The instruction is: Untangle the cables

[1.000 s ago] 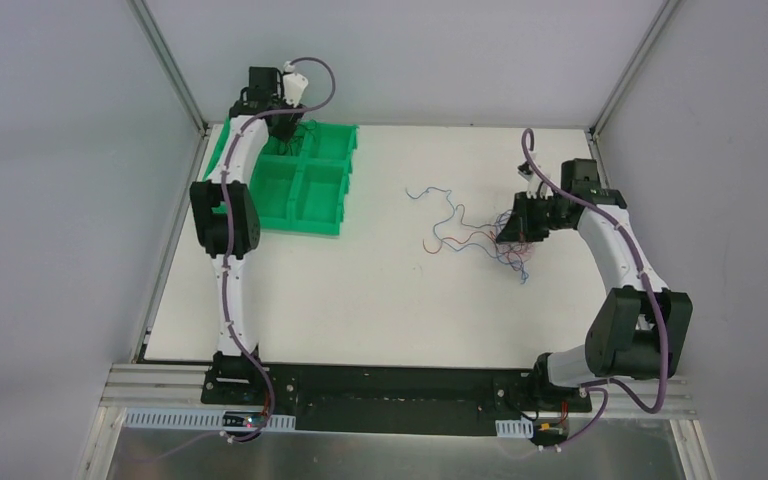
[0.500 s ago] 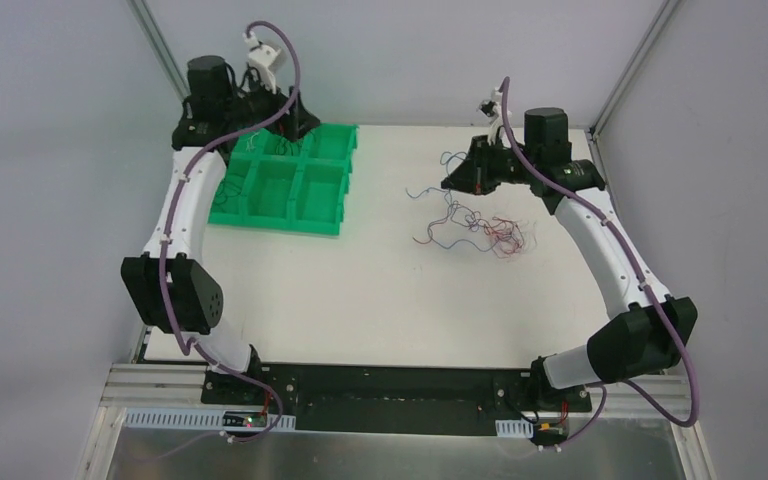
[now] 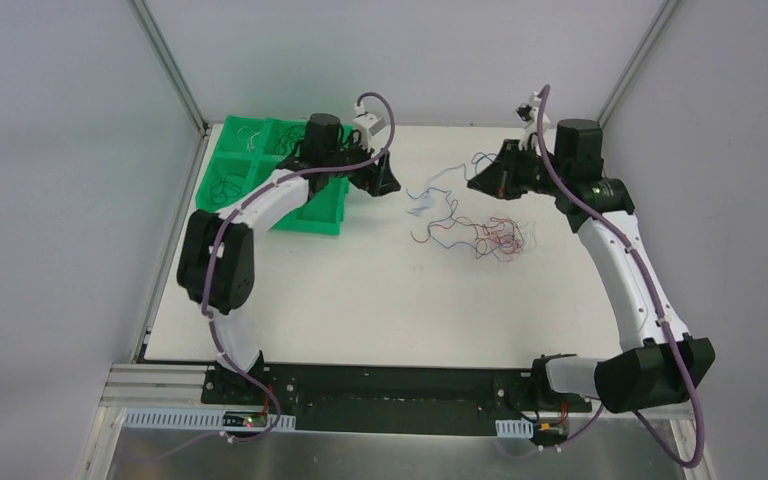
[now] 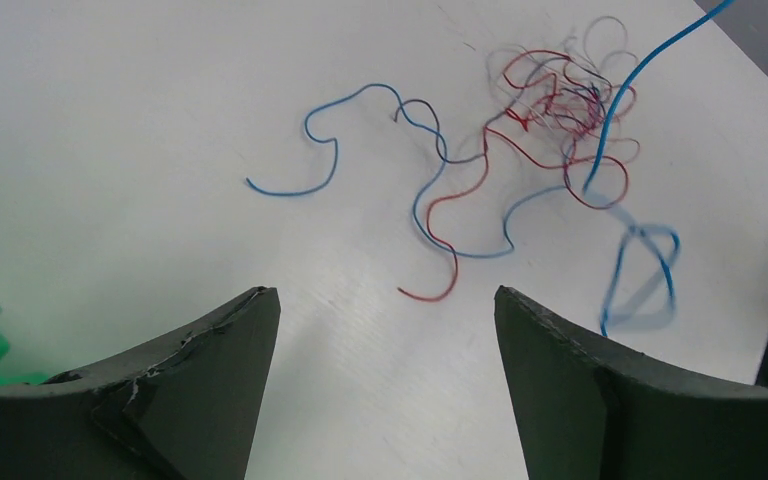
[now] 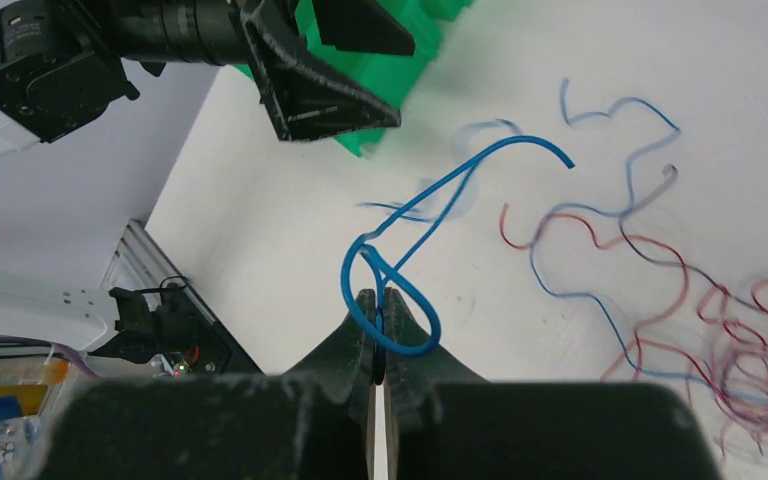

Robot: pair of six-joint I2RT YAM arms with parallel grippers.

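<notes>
Grey walls (image 3: 80,150) close in a white worktop (image 3: 360,290). A green tray (image 3: 310,222) with several compartments sits at its far left corner, and a few thin wires lie in some of them. The left arm (image 3: 260,200) reaches across the tray and the right arm (image 3: 620,260) curves in from the right edge. The cables (image 3: 480,235), red, blue and dark strands, lie in a loose tangle on the worktop right of centre, between the two arms. The left pincer (image 4: 385,300) hangs above bare worktop between tray and tangle, fingers wide apart and holding nothing. The right pincer (image 5: 375,300) is pressed together on a loop of a blue cable (image 5: 460,170), lifted clear of the surface.
</notes>
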